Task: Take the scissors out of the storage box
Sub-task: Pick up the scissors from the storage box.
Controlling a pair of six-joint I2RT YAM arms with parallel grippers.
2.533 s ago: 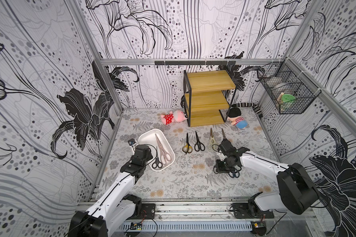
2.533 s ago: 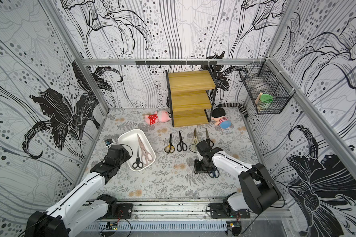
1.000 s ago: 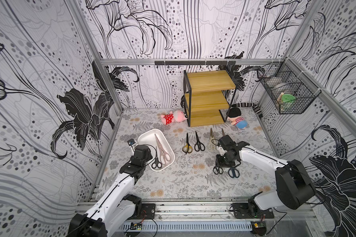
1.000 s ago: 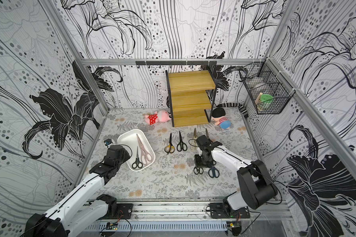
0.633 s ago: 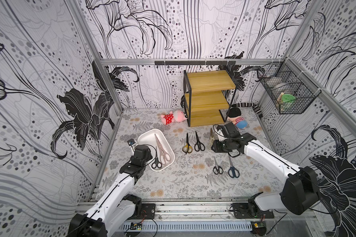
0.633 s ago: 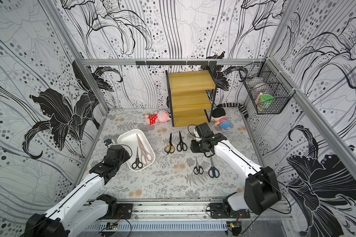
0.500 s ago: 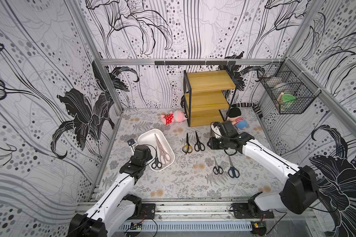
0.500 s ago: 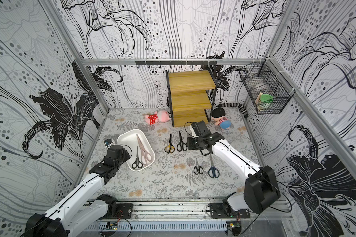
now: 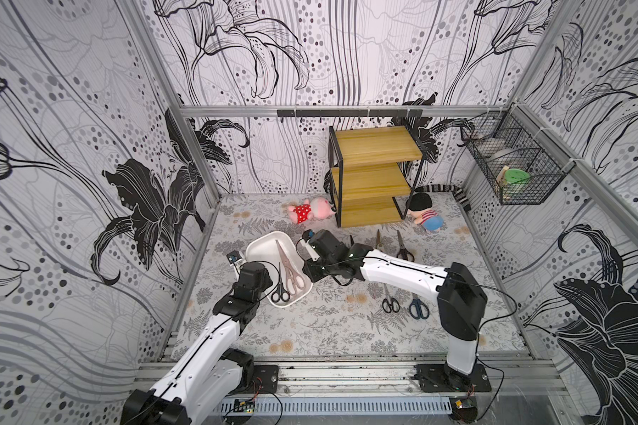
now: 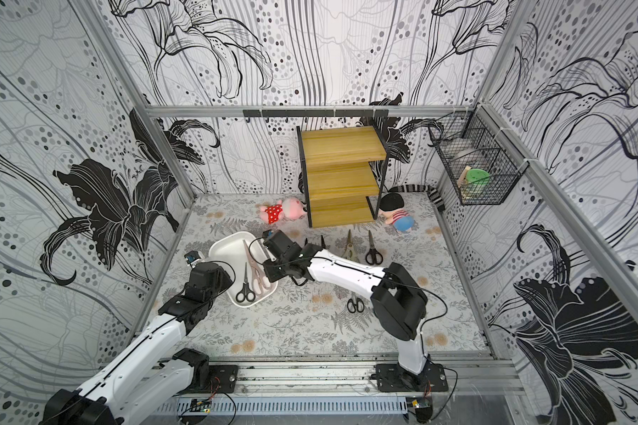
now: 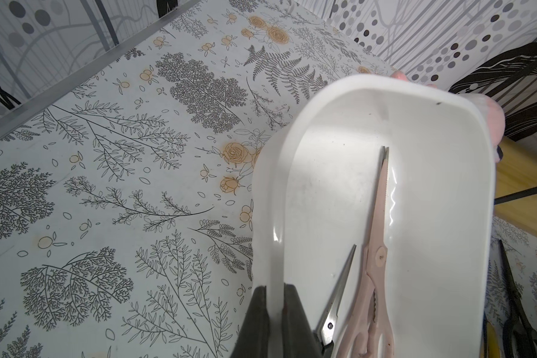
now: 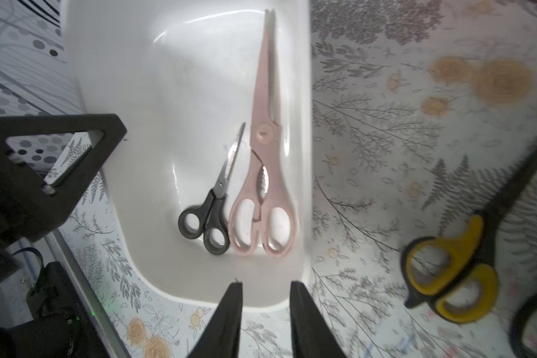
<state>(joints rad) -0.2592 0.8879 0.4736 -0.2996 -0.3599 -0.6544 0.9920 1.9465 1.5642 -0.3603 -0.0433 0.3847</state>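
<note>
Your right arm has swung from the dark blue scissors [image 9: 418, 308] on the mat [image 9: 310, 331] across to the storage box [image 9: 264, 250]. You seem to be on the reach-in. The right gripper [image 12: 265, 285] hangs there, jaws apart and empty, while the left gripper [image 11: 275, 288] pinches the box's rim. The black-handled scissors [image 12: 213, 201] and pink scissors [image 12: 264, 155] lie inside, side by side. Next you likely need to lower onto one pair and close.

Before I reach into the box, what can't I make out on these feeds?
- Top views: the right arm covers two pairs of scissors beside the box; only blade tips show.
- Right wrist view: the yellow scissors are blurred; a black pair is cut by the corner.
- Left wrist view: the pink scissors and small black scissors lose their handles at the edge.
</note>
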